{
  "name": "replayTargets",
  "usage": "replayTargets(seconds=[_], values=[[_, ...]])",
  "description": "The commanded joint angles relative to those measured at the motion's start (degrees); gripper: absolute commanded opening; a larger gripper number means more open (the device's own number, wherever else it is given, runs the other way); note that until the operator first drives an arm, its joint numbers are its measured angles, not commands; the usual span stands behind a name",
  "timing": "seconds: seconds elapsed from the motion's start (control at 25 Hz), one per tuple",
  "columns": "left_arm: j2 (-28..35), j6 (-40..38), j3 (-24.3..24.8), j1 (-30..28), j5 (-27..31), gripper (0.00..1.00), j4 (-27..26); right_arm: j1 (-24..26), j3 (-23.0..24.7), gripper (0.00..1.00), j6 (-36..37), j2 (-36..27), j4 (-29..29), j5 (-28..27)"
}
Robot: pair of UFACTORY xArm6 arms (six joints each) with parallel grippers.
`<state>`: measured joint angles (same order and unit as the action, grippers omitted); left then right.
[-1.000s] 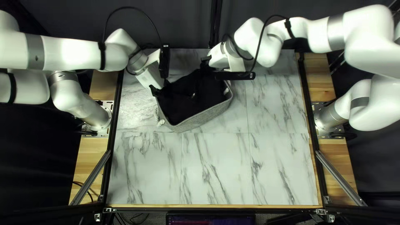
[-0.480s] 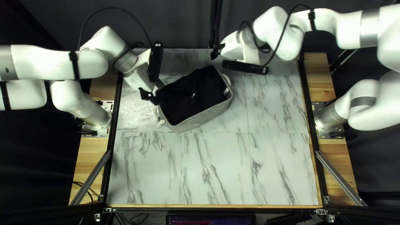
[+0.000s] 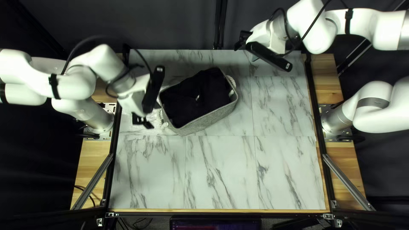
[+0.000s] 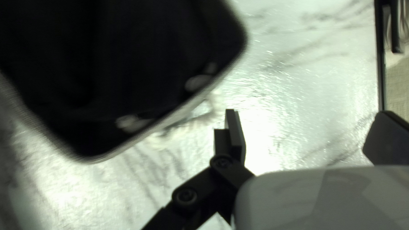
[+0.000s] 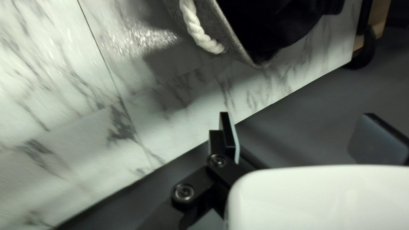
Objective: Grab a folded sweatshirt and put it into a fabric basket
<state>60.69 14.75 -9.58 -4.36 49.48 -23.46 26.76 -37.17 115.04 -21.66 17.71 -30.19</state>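
Sweatshirt [image 3: 200,93], black, lies in the basket, away from both of the robot's claws. The left claw [image 3: 143,122] is spread wide with nothing between its fingers, low at the basket's left end in the top left view. In its own wrist view, one finger [image 4: 236,132] points past a blurred white rope handle [image 4: 183,130], near it; whether they touch cannot be told. The right claw [image 3: 241,40] is also wide and holds nothing; in the top left view it hangs at the counter's far edge, well apart from the basket. Its wrist view shows the basket's corner and a second rope handle [image 5: 198,30] ahead of it, with the counter's edge running behind one finger [image 5: 230,136]. Around the sweatshirt stands the basket [image 3: 208,122], grey fabric, upright and turned at a slant to the counter. Dark cloth fills much of its opening, but the folds are too dark to make out. A small pale spot [image 3: 197,97] shows amid the black. Beneath is the marble-patterned counter [image 3: 221,170], with wooden strips [image 3: 91,159] outside its left and right edges, and a dark curtain [image 3: 179,25] behind. A screen [image 3: 215,224] sits past the near edge.
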Motion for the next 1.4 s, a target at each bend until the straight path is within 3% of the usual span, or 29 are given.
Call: replayTargets(seconds=[0.04,0.32,0.72,0.92,1.4], values=[[-3.91,-2.11,-0.93,-8.33,-3.19,1.0,1.45,1.05,0.76,1.0,-4.75,-1.2,0.2,-1.27],[-11.19,-4.43,-3.02,-18.83,-7.79,1.0,3.49,4.51,1.94,1.0,-5.13,-4.23,3.25,-3.92],[-26.34,-19.28,-12.51,-33.23,-12.03,1.0,14.09,6.84,2.27,1.0,-8.95,-6.84,3.61,-8.39],[-29.76,-21.25,-16.81,-34.01,-9.96,1.0,16.81,6.46,2.97,1.0,-10.22,-7.83,3.05,-8.63],[-29.76,-21.25,-16.81,-34.01,-9.96,1.0,16.81,6.46,2.97,1.0,-10.22,-7.83,3.05,-8.63]])
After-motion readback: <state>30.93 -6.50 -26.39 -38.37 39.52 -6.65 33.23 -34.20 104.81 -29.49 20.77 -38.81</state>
